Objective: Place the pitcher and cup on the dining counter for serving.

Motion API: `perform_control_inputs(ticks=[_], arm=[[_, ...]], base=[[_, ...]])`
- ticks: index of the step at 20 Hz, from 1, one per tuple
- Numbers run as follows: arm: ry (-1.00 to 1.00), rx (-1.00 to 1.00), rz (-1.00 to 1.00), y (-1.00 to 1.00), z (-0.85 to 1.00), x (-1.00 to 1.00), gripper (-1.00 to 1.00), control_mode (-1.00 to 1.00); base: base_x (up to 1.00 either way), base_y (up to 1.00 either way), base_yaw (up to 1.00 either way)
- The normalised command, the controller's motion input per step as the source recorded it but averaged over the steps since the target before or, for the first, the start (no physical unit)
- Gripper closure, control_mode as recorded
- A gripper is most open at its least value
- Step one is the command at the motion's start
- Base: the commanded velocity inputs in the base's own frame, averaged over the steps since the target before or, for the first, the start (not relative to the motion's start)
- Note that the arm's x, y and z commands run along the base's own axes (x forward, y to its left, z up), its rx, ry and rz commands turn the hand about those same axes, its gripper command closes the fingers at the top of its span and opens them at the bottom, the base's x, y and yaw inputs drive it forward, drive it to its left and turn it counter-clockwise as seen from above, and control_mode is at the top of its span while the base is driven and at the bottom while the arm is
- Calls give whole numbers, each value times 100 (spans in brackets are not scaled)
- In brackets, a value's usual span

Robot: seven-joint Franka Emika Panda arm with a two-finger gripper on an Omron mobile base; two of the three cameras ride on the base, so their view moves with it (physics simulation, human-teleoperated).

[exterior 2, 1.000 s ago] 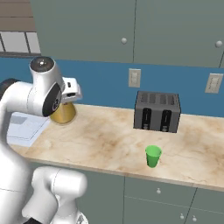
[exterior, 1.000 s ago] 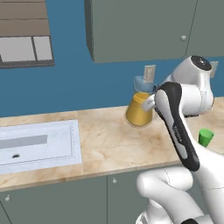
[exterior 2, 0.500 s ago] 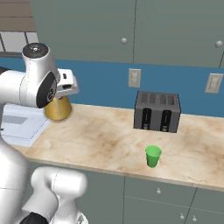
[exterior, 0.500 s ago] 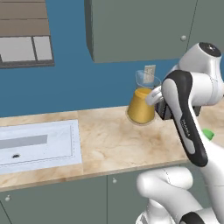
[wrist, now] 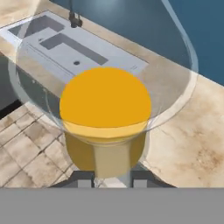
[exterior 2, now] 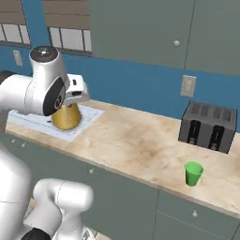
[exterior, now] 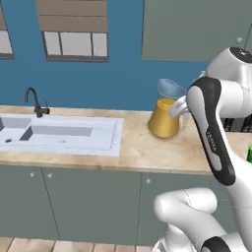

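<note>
The pitcher (exterior: 165, 117), clear glass with yellow-orange liquid, hangs just above the marble counter beside the sink. My gripper (exterior: 180, 106) is shut on its handle. From the right base view the pitcher (exterior 2: 66, 116) sits half hidden behind my arm, under the gripper (exterior 2: 75, 96). In the hand view I look down into the pitcher (wrist: 105, 98), with the gripper (wrist: 111, 178) closed on the handle at the bottom. The green cup (exterior 2: 193, 173) stands upright on the counter, far right of the pitcher; a sliver of the cup (exterior: 249, 154) shows at the frame edge. The dining counter is out of view.
A white sink (exterior: 59, 133) with a dark faucet (exterior: 35, 101) lies left of the pitcher. A black toaster (exterior 2: 208, 126) stands at the back wall behind the cup. Grey-green cabinets hang overhead, and tiled floor (wrist: 30, 140) lies below the counter edge.
The whole picture has shifted in both base views, so the camera has moved; the sink now sits further into view. The pitcher stays in my shut gripper.
</note>
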Motion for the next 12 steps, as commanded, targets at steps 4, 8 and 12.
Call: perform_control_inputs(ticks=[4, 8, 12], arm=[[0, 0, 0, 0, 0, 0, 100, 100], [0, 0, 0, 0, 0, 0, 100, 100], [0, 0, 0, 0, 0, 0, 100, 100]], base=[[-56, 13, 88], [-38, 16, 99], [-17, 18, 100]])
